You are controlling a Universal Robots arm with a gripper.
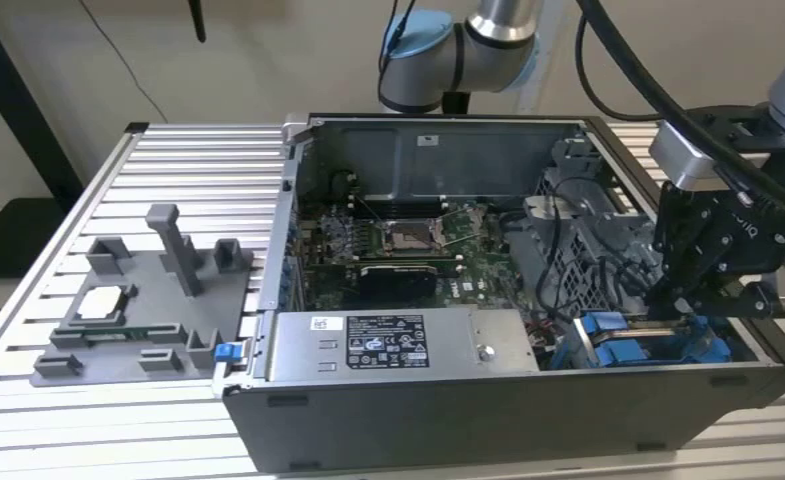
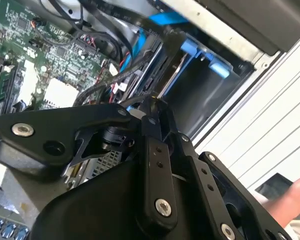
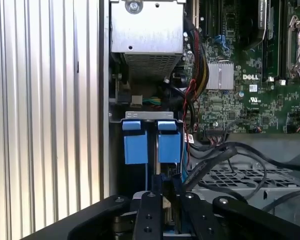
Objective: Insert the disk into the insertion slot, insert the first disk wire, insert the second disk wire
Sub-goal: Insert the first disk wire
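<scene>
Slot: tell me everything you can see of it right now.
The slot is a grey metal bay in a corner of the open case, against the side wall. Two bright blue plastic tabs stand side by side at its end, with a dark gap between them. Black cables run beside it. The end effector hangs right over it; whether it touches the slot cannot be told.

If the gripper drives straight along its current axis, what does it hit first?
Most likely the blue tabs of the insertion slot, directly ahead of the gripper in the first wrist view; depth is unclear.
</scene>
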